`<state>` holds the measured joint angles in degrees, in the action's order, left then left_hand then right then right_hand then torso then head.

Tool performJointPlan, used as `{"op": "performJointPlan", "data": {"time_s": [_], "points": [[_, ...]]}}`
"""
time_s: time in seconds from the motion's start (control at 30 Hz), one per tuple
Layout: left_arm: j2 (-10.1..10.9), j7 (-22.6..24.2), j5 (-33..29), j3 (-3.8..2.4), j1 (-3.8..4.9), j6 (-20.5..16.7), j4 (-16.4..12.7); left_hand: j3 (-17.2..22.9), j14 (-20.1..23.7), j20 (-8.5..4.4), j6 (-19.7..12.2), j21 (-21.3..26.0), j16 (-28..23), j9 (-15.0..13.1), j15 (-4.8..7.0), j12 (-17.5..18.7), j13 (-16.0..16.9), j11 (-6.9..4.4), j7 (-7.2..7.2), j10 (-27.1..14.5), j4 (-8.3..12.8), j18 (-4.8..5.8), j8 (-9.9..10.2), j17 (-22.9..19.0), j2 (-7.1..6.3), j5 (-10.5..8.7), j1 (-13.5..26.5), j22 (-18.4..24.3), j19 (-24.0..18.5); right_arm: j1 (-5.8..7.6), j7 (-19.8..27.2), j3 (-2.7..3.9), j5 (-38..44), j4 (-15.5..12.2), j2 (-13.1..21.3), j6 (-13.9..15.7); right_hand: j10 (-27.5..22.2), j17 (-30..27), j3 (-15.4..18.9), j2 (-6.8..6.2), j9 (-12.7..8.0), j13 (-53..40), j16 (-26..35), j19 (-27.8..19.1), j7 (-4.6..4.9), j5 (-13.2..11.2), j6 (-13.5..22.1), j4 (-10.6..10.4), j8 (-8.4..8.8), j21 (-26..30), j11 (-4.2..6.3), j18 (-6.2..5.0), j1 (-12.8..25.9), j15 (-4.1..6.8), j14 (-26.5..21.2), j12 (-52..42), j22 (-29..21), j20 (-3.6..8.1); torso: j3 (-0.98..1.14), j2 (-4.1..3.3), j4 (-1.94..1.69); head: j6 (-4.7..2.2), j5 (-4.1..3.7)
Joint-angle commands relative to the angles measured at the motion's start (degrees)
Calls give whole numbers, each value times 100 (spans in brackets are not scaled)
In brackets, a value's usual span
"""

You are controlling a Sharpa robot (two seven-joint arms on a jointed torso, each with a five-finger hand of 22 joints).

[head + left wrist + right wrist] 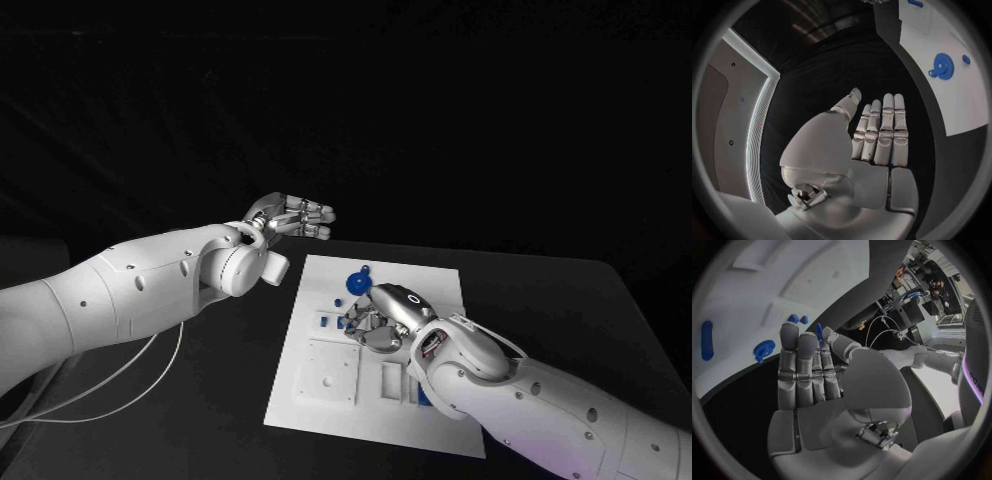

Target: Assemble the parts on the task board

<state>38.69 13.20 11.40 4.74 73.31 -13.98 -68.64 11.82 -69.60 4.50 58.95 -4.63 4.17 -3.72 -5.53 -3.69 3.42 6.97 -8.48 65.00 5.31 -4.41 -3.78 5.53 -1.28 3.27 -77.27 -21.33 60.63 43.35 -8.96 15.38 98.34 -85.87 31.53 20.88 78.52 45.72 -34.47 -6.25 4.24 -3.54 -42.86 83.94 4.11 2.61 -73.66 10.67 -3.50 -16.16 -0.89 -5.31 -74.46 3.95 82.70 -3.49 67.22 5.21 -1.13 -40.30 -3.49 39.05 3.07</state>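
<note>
Nearest the head camera, the robot's right hand point(378, 322) hovered low over the middle of the flat white rectangular task board point(433, 428), fingers curled downward among the small blue parts; from that view it could not be told whether it gripped one. Farther off, the left hand point(293, 218) was raised beyond the board's far left corner, fingers together and holding nothing. A round blue plastic gear-like disc point(358, 284) lay near the board's far edge. In the left wrist view, the left hand point(873, 145) showed straight fingers side by side against the black backdrop past the table's edge, with the disc point(942, 65) lying well apart on the board point(961, 105). In the right wrist view, the right hand point(814, 375) appeared to pinch a slim blue peg point(819, 332) between thumb and fingertips, above the board point(767, 285). Such parts looked light, stiff and smooth, likely slippery; a peg would best be taken mid-shaft, the disc by its rim.
</note>
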Motion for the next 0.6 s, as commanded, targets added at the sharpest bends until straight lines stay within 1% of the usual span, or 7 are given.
{"op": "performJointPlan", "data": {"time_s": [0.03,0.1,0.13,0.23,0.3,0.47,0.6], "points": [[-27,106,-81,-5,7,-96,18,26,-18,-5,12,-19,-23,-3,5,26,-3,0,30,12,-18,62,7,10,-12,-10,-25,10,45,-48,17,-32,282,38,-71,-140,40,-7,-13,54,6,-7,29,218,15,16,1,51,-22,-38,6,-177,15,9,22,-11,-6,17,-3,-2,4,31,58],[-36,85,-75,-5,7,-120,24,32,-17,-6,13,-20,-24,-3,5,27,-3,1,29,12,-15,61,6,10,-11,-8,-28,12,45,-84,-29,-57,317,100,-112,-170,43,-7,-13,56,6,-7,29,220,16,16,2,56,-21,-41,6,-177,18,11,23,-11,-6,19,-9,2,1,47,69],[-41,78,-71,-5,8,-130,27,58,-13,-9,13,-28,-24,-3,6,27,-3,1,25,12,11,59,6,10,-11,-3,-53,16,43,-105,-45,-69,329,132,-128,-184,42,-7,-13,57,6,-7,28,219,15,16,1,62,-21,-42,7,-178,19,12,25,-10,-6,22,-6,1,2,46,73],[-52,66,-64,-5,8,-147,36,81,-12,-11,8,-40,-24,-2,6,27,-4,4,22,8,39,59,7,9,-23,-1,-64,18,37,-152,-69,-105,362,205,-163,-198,43,-8,-12,59,6,-7,30,218,14,16,0,69,-21,-44,8,-178,22,11,25,-11,-5,21,3,-4,2,78,144],[-62,61,-62,-5,8,-154,43,81,-12,-11,8,-40,-24,-2,6,27,-4,4,22,8,39,59,7,9,-23,-1,-64,18,37,-186,-86,-131,396,266,-192,-186,42,-6,-12,64,5,-7,29,215,14,16,0,79,-20,-48,6,-174,28,10,25,-10,-3,18,8,-8,3,99,164],[-81,59,-59,-5,9,-138,52,123,-11,-11,18,-76,-23,-4,6,26,-4,2,24,10,81,58,3,8,-35,-2,-43,18,16,-242,-115,-168,485,385,-250,-162,46,-4,-17,64,5,-7,25,213,13,16,-6,90,-22,-54,7,-165,31,9,26,-12,3,18,13,-6,-5,143,178],[-80,58,-58,-5,8,-120,58,141,-27,-17,19,-101,-20,-2,13,27,-4,1,24,16,101,57,6,11,-26,2,-42,9,13,-279,-130,-196,521,424,-278,-205,49,-2,-28,62,5,-7,23,213,12,16,-9,99,-21,-61,7,-159,38,10,26,-10,11,20,14,-9,7,192,217]]}}
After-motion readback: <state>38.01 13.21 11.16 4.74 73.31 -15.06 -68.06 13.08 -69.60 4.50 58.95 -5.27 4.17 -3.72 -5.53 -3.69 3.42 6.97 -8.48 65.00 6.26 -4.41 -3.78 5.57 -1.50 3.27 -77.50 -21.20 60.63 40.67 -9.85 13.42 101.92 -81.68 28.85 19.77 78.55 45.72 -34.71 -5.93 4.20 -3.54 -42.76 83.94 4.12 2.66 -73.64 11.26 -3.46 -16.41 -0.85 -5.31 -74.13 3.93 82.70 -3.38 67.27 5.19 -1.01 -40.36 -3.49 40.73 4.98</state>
